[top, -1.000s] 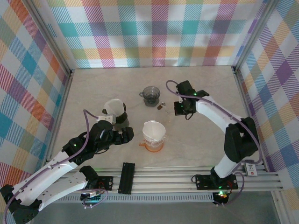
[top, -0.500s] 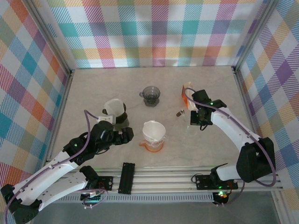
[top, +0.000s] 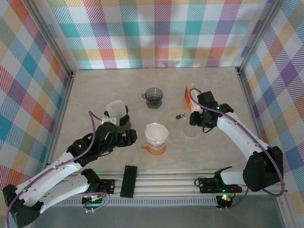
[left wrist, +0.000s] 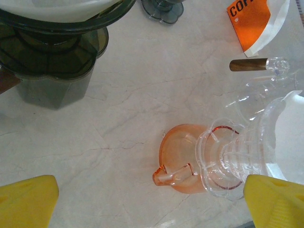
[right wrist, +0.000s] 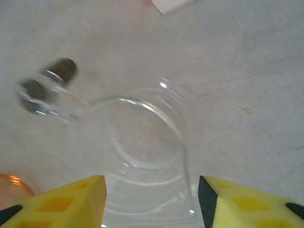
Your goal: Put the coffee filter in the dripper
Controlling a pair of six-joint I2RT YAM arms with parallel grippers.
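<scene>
Coffee filter (top: 156, 129): the white paper cone sits inside the clear dripper (top: 157, 138), just ahead of the left pincer (top: 129, 136) and off to the left of the right pincer (top: 195, 122). The clear dripper rests on an orange stand (top: 153, 149) on the desk (top: 95, 90). In the left wrist view the orange stand (left wrist: 183, 156) and clear dripper (left wrist: 237, 152) lie ahead of the left pincer (left wrist: 152, 204), toward its right finger, with the edge of the coffee filter (left wrist: 290, 121) visible beyond. The left pincer is spread fully and touches nothing. The right pincer (right wrist: 152, 204) is also spread, its fingers parted above a glass vessel (right wrist: 147, 137) that lies on the desk between and ahead of them, with no visible contact. Status, as a judgement: the placing step appears complete, since the filter looks seated in the dripper (how well it is seated cannot be confirmed from these views). What appears to remain is further work by the right arm. A second filter (top: 115, 107) occupies a dark dripper (top: 121, 119) just beyond the left pincer. A grey dripper (top: 153, 97) stands empty, well beyond both pincers. An orange packet (top: 190, 94) lies just beyond the right pincer.
</scene>
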